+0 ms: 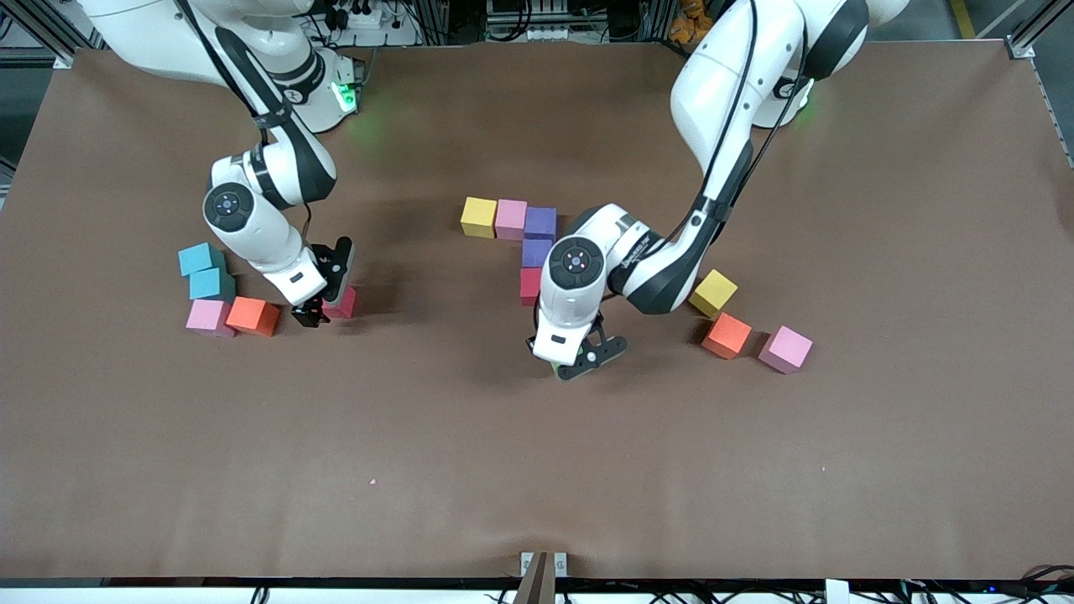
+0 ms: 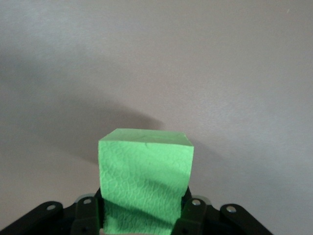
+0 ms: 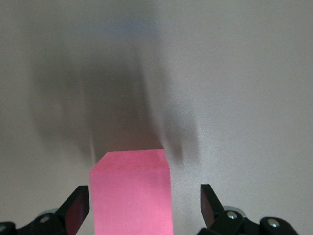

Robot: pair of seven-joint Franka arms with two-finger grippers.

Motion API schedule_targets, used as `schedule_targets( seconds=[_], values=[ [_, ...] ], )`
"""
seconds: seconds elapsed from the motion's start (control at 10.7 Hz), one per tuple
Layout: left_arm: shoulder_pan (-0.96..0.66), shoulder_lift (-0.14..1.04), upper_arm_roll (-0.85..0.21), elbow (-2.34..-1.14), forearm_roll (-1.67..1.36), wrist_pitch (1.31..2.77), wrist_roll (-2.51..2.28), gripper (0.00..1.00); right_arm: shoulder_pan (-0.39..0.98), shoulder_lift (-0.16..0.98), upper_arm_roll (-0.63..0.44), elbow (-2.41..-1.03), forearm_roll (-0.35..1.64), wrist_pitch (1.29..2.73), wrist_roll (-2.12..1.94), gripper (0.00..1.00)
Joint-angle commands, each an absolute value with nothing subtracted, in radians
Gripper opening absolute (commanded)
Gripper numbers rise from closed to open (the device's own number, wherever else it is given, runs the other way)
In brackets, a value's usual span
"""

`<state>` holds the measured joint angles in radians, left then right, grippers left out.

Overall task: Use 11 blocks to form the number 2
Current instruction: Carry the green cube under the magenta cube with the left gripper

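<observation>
My left gripper (image 2: 142, 215) is shut on the green block (image 2: 144, 176), low over the table and nearer the front camera than the partial number 2. In the front view the left gripper (image 1: 579, 356) hides most of that block. The number 2 stands as a yellow (image 1: 478, 216), pink (image 1: 510, 219) and purple block (image 1: 540, 222) in a row, with a purple (image 1: 535, 252) and a red block (image 1: 530, 285) below. My right gripper (image 3: 145, 205) is open around a pink block (image 3: 132, 193), seen at the right gripper (image 1: 325, 304) in the front view.
Toward the left arm's end lie a yellow block (image 1: 713, 293), an orange block (image 1: 727, 335) and a pink block (image 1: 785, 349). Toward the right arm's end sit two cyan cubes (image 1: 205, 270), a pink block (image 1: 209, 317) and an orange block (image 1: 252, 316).
</observation>
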<state>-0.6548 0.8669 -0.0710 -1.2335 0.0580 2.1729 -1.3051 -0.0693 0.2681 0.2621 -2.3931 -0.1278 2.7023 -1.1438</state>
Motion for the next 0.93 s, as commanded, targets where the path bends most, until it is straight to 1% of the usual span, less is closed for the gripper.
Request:
schedule_targets(
  seconds=[0.0,0.19,0.28,0.37,0.47,0.56,0.65,0.84],
  values=[
    [-0.678,0.827,-0.072,-1.249,0.046,2.152,-1.493,0.3,-0.097,0.278,0.276,-2.407,-0.107,2.724,-1.169,1.0],
    [-0.75,0.81,-0.057,-1.247,0.049,2.128,-1.683,0.3,-0.115,0.294,0.278,-2.407,-0.103,2.741,-1.157,1.0],
    [-0.787,0.81,-0.055,-1.247,0.054,2.117,-1.778,0.3,-0.115,0.296,0.278,-2.407,-0.103,2.744,-1.157,0.98],
    [-0.807,0.81,-0.055,-1.247,0.054,2.108,-1.854,0.31,-0.115,0.295,0.278,-2.407,-0.103,2.744,-1.155,0.84],
    [-0.816,0.811,-0.057,-1.244,0.052,2.105,-1.927,0.3,-0.115,0.296,0.278,-2.407,-0.103,2.743,-1.152,0.57],
    [-0.827,0.811,-0.06,-1.241,0.052,2.105,-1.984,0.3,-0.115,0.295,0.278,-2.404,-0.103,2.743,-1.147,0.44],
    [-0.834,0.811,-0.061,-1.238,0.051,2.106,-2.031,0.31,-0.114,0.293,0.278,-2.401,-0.104,2.74,-1.147,0.4],
    [-0.844,0.824,-0.06,-1.201,0.051,2.108,-2.141,0.31,-0.114,0.284,0.278,-2.376,-0.104,2.734,-1.163,0.35]
  ],
)
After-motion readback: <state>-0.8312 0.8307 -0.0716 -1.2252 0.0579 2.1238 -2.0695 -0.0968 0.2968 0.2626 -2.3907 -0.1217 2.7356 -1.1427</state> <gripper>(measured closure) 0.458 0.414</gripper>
